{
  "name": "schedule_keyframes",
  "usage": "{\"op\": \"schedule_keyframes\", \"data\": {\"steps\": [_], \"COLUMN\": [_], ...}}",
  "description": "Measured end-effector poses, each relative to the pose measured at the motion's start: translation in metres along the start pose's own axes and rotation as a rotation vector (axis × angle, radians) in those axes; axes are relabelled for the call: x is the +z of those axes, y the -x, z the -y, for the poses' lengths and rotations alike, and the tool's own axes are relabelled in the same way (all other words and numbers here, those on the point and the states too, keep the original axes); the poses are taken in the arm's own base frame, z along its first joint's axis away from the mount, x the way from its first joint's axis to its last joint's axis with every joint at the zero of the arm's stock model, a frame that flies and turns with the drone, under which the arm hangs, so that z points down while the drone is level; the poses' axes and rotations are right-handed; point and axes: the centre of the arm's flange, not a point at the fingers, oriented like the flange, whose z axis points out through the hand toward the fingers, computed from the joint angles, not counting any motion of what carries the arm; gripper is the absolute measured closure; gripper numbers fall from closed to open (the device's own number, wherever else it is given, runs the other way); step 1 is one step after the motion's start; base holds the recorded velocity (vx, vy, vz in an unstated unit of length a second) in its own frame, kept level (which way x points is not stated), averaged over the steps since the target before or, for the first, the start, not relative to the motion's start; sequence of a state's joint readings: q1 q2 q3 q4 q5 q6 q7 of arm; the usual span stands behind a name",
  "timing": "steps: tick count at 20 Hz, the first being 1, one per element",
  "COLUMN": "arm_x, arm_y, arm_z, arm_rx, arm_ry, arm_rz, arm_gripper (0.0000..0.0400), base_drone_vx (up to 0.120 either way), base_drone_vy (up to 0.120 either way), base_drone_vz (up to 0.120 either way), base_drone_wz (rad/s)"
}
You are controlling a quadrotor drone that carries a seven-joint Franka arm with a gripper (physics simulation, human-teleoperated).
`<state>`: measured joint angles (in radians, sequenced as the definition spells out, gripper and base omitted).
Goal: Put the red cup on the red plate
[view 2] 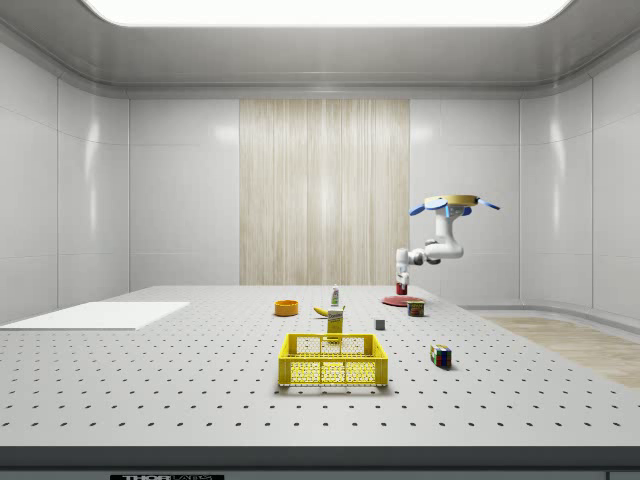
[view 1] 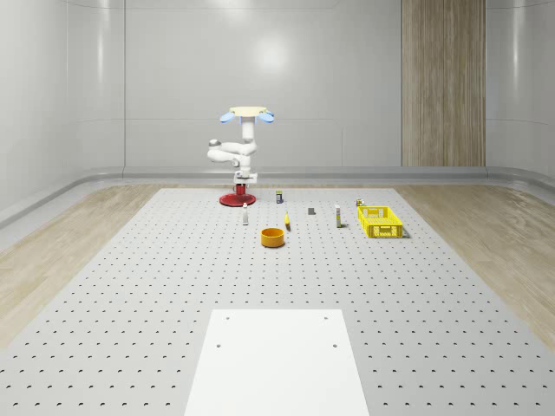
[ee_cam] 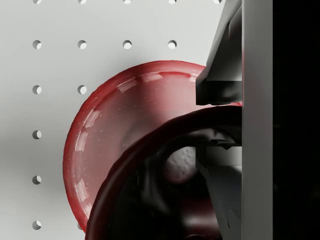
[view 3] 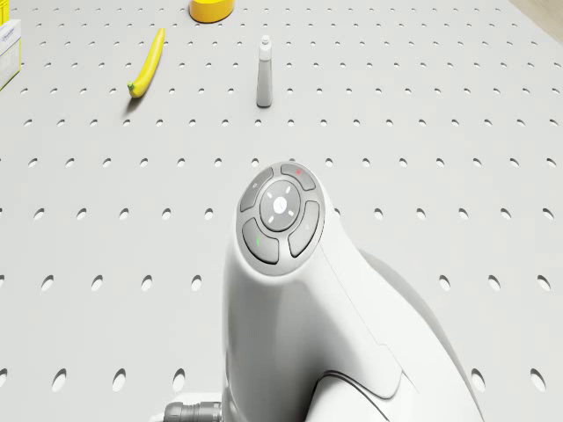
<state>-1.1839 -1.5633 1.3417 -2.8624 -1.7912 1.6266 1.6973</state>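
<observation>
Drone (view 1: 247, 113) hovering above the far side of the perforated surface (view 1: 173, 286), arm folded down beneath it toward the red plate (view 1: 235, 200). End effector (view 1: 243, 180) positioned directly over the plate, closed on the red cup (ee_cam: 150, 200) — wrist view shows the cup's rim clamped between a finger (ee_cam: 220, 85) on the outside and another inside the wall. Rim grip judged sensible: keeps the cup upright and mouth-up for a straight set-down. Cup held above the plate's dish, offset toward one edge; contact with the plate cannot be confirmed. Task judged near completion — lowering and release outstanding. Risk noted: off-centre placement may leave the cup on the plate's sloped lip. Orange bowl (view 1: 273, 237), banana (view 3: 147, 63) and yellow basket (view 1: 380, 219) well apart, no obstruction.
</observation>
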Motion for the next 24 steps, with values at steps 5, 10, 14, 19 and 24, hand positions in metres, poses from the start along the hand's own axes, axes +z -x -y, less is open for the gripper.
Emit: {"op": "schedule_keyframes", "data": {"steps": [5, 10, 14, 19, 24], "arm_x": [0.020, 0.034, 0.042, 0.035, 0.028], "arm_y": [0.000, -0.006, -0.011, -0.013, -0.014], "arm_z": [0.000, -0.006, -0.011, -0.013, -0.014], "arm_rx": [0.000, 0.000, 0.000, 0.000, 0.000], "arm_ry": [0.000, 0.000, 0.000, 0.000, 0.000], "arm_rz": [0.000, 0.000, 0.000, 0.000, 0.000], "arm_gripper": [0.0300, 0.0300, 0.0168, 0.0048, 0.0014], "base_drone_vx": [0.000, 0.000, 0.000, 0.000, 0.000], "base_drone_vy": [0.000, 0.000, 0.000, 0.000, 0.000], "base_drone_vz": [0.000, 0.000, 0.000, 0.000, 0.000], "base_drone_wz": [0.000, 0.000, 0.000, 0.000, 0.000]}}
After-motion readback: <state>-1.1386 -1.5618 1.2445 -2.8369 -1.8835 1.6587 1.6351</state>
